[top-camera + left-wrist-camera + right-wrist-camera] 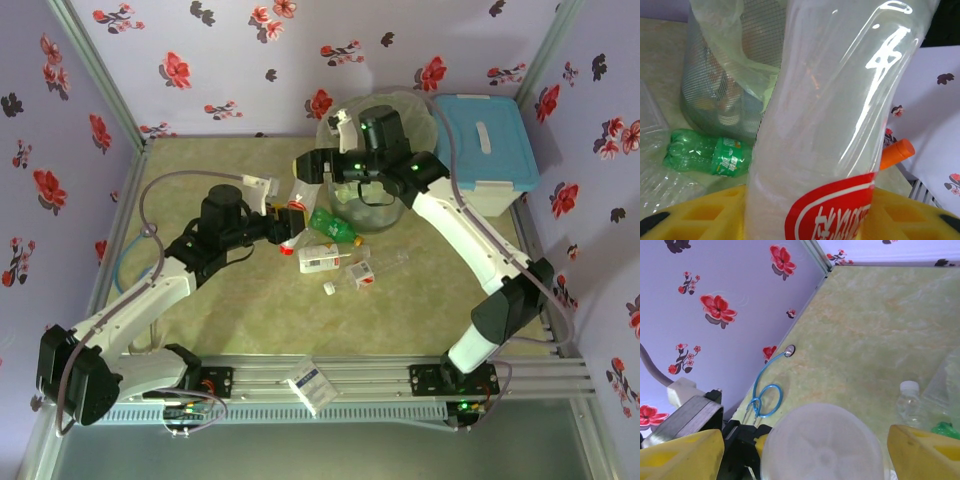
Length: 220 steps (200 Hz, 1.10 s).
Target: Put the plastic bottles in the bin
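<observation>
Overhead, the table (250,310) carried the bin (392,212) at 1 o'clock from its centre, with the cooler box (490,150) just beside it at 3 o'clock. The left gripper (290,218), at 8 o'clock from the bin, was clamped on a clear bottle (840,125) with a red label, raised off the table and outside the bin. The right gripper (805,452) stood wide, its yellow fingers (685,455) flanking that bottle's rounded end with a gap on each side. A green bottle (335,225) lay on its side at the bin's foot, at 7 o'clock. Loose bottles (322,258) lay at 6 o'clock from it. An orange cap (897,152) showed behind the held bottle.
</observation>
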Motion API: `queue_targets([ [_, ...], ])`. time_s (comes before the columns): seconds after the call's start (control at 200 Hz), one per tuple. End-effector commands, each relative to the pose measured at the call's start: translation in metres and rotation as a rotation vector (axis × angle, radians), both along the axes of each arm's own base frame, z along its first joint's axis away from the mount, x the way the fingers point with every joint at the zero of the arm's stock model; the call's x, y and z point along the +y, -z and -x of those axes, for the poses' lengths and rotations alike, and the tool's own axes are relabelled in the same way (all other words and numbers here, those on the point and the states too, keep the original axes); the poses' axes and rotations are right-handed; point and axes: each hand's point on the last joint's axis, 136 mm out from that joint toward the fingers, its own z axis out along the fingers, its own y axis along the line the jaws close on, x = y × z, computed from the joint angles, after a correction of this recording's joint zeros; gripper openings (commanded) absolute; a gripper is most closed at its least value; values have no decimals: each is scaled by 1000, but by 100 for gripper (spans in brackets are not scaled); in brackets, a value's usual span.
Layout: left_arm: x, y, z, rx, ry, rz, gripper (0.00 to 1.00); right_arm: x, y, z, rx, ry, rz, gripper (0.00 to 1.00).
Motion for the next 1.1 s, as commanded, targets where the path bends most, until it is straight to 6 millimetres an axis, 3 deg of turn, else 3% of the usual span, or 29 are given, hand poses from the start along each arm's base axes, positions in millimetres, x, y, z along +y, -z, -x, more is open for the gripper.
queue_targets([
  [0.0, -3, -28, 5, -63, 19, 72, 51, 7, 4, 3, 24, -23, -19, 83],
  [0.075, -3, -29, 5, -63, 17, 79, 51, 7, 8, 3, 32, -21, -6, 80],
  [0.375, -4, -29, 2, -67, 16, 72, 53, 5, 1, 6, 15, -26, -12, 48],
  [0.46, -4, -29, 1, -70, 13, 81, 61, 5, -5, 6, 1, -24, -20, 40],
  [0.51, -3, -29, 1, -74, 5, 89, 67, 5, -8, 6, -5, -25, -26, 41],
  [0.595, 4, -31, 1, -85, -27, 87, 87, 3, -17, 5, -37, -18, -25, 41],
  [0.65, 11, -32, 2, -95, -53, 71, 92, -2, -25, 0, -75, 3, -12, 41],
  [0.805, 41, -33, 9, -127, -153, 28, 95, -32, -64, -28, -244, 145, 23, 39],
  [0.98, 66, -16, 20, -91, -227, 10, 95, -87, -127, -60, -389, 315, -73, 35],
  [1.095, 73, -5, 24, -69, -248, -1, 95, -122, -154, -77, -442, 421, -103, 36],
])
